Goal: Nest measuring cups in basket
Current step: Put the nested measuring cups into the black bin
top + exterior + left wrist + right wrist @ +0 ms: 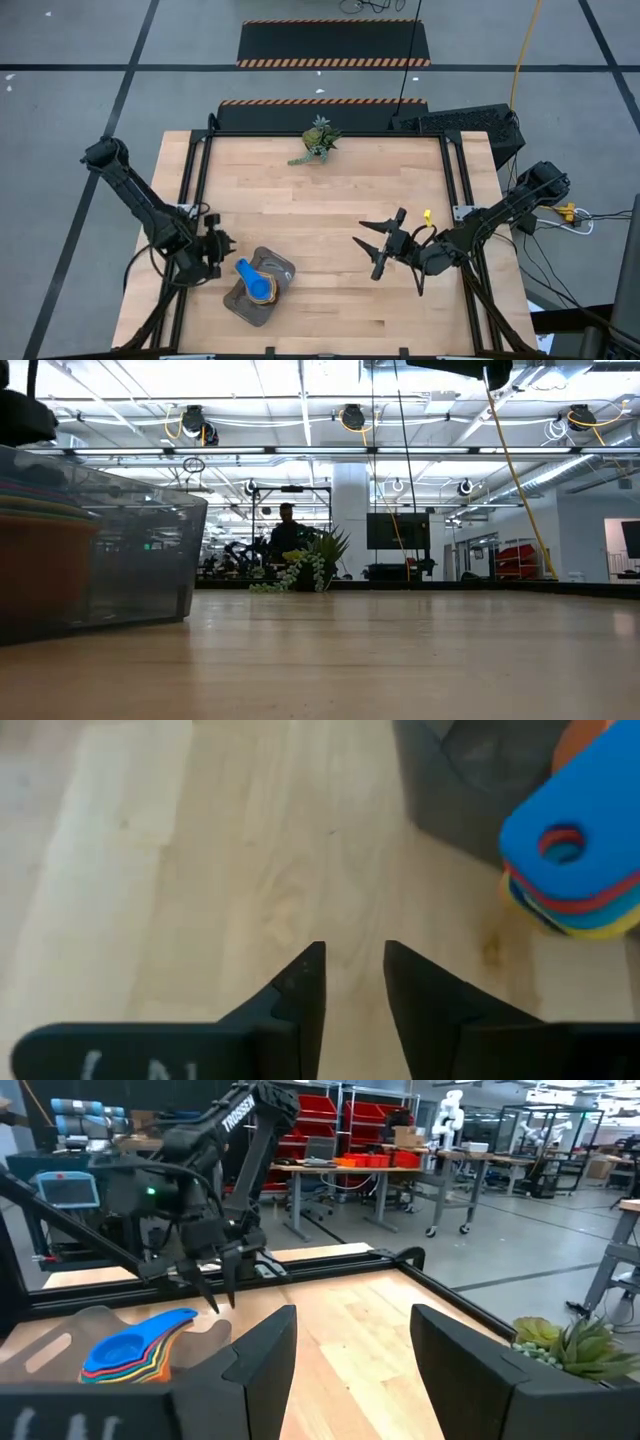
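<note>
Left tool narrow, empty, beside basket near front edge; right tool wide, mid-table, clear.

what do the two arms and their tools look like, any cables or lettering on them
Both arms are black, built of slim jointed segments with dark cables looped along them. The left tool and right tool each end in two flat, tapering black fingers. In the right wrist view the left arm shows white TROSSEN lettering and a small green light.
</note>
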